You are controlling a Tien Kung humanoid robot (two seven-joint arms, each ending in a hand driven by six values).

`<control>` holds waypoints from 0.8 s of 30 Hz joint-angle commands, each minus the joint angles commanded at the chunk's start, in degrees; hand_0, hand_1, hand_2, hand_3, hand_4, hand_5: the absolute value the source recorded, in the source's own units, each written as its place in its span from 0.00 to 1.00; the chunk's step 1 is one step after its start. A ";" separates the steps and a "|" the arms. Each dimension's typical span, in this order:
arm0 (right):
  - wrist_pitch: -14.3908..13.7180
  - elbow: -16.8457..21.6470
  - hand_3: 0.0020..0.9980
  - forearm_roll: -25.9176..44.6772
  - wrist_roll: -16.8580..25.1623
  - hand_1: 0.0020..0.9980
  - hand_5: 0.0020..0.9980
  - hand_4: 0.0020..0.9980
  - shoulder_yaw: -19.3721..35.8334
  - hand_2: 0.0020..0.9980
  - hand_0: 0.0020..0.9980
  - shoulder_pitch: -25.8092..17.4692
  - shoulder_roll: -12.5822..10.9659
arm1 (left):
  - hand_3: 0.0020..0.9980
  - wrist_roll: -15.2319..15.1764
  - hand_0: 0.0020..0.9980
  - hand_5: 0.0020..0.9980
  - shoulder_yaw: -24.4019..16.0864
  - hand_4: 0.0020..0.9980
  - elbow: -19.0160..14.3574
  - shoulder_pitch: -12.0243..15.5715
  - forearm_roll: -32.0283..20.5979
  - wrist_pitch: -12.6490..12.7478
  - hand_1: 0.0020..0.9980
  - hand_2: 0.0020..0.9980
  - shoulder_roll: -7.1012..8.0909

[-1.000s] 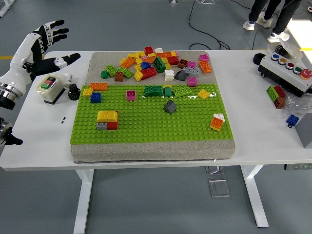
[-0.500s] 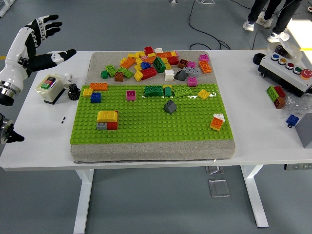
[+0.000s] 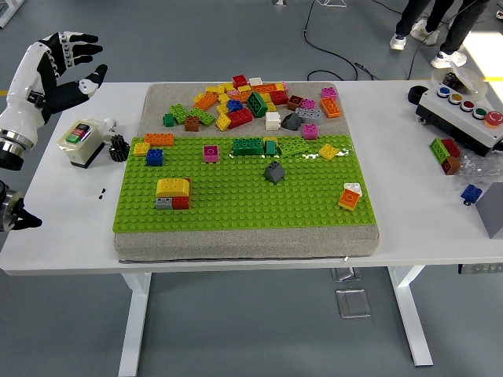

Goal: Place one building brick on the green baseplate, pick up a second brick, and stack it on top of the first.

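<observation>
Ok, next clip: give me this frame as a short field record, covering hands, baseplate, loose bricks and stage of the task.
left hand: raised at the table's far left, fingers spread, holding nothing
right hand: not in view
green studded baseplate: on a grey pad, several bricks already on it
yellow rounded brick: on the baseplate, front left
pile of mixed loose bricks: on the pad behind the baseplate
task stage: no brick grasped

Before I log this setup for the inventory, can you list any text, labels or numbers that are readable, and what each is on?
No text here is readable.
Small switch box with red and green buttons: any marking is too small to read.
Control box with coloured buttons: no legible labels.
Bricks on the green baseplate: no readable print.
</observation>
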 joint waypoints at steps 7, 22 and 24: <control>0.04 0.00 0.68 -0.01 0.08 0.68 0.46 0.91 0.29 0.73 0.75 -0.14 0.11 | 0.57 0.02 0.69 0.00 0.11 0.58 0.00 -0.04 -0.28 0.04 0.66 0.60 -0.08; 0.15 0.00 0.69 -0.18 0.11 0.68 0.47 0.91 0.80 0.73 0.75 -0.11 0.06 | 0.55 0.14 0.64 0.00 0.26 0.54 -0.06 -0.37 0.01 0.21 0.59 0.57 -0.15; 0.17 0.00 0.69 -0.19 0.13 0.68 0.47 0.91 0.79 0.73 0.75 -0.12 0.04 | 0.55 0.12 0.64 0.00 0.27 0.54 -0.05 -0.36 -0.10 0.20 0.59 0.57 -0.15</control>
